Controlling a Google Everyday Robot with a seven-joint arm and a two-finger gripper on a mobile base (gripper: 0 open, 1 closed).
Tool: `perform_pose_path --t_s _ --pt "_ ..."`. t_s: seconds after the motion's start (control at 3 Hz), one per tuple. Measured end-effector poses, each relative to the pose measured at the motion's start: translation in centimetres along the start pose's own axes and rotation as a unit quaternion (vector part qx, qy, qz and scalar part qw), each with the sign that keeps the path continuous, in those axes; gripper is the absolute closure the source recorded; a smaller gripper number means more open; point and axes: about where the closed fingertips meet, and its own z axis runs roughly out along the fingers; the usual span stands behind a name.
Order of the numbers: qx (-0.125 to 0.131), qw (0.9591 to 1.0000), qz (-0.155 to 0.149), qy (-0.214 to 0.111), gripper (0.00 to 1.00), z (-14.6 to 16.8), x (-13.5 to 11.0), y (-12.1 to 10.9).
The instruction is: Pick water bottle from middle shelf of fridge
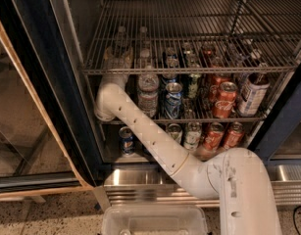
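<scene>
Water bottle (148, 89) stands upright toward the left end of the middle shelf (213, 119) of the fridge (66, 87), close to the front bar, its pale cap just under the upper rack (189, 70). Just to its right stands a blue soda can (173, 102), then a green can (191, 84) further back, a red cola can (224, 100) and a labelled dark bottle (251, 94) at the far right. The robot's white arm (150, 141) rises from the lower right and bends at a rounded joint at the shelf's left end, then turns upward. The gripper (115, 60) sits above that joint, at the left end of the compartment, seen partly through the rods of the upper rack. It is up and to the left of the water bottle, near it, and whether the two touch cannot be told. The gripper is part open. Below the middle shelf more cans stand in a row, among them a blue can (125, 140) and two red cans (213, 136). A clear plastic bin (155, 218) lies at the bottom edge.
</scene>
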Motion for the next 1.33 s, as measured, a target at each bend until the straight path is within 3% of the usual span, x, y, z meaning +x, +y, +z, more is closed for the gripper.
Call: perform_pose_path --t_s 0.33,1.33 --pt "-0.015 0.9999 -0.005 0.005 0.45 1.5 0.3 0.8" --pt "-0.012 0.9999 -0.008 0.003 0.39 2.6 0.2 0.3"
